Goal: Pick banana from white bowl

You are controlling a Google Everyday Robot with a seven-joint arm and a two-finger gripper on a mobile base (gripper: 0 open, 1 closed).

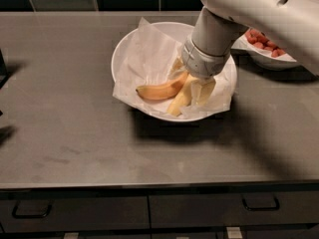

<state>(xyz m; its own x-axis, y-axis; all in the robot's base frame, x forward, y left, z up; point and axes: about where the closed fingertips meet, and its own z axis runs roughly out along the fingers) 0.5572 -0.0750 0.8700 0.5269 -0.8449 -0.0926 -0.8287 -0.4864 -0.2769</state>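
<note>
The white bowl (121,54), lined with crinkled white paper, stands on the grey counter. In it lie a pale yellow banana (179,101) and, to its left, a shorter, curved orange-yellow banana (160,90). My gripper (198,88) reaches down into the right half of the bowl, right at the upper end of the pale banana. The white wrist hides that end of the banana and part of the bowl's far right side.
A second white bowl with red strawberries (263,49) stands behind and to the right, partly under my arm. The counter's front edge (149,185) runs above dark drawers. A dark object (2,68) sits at the left edge.
</note>
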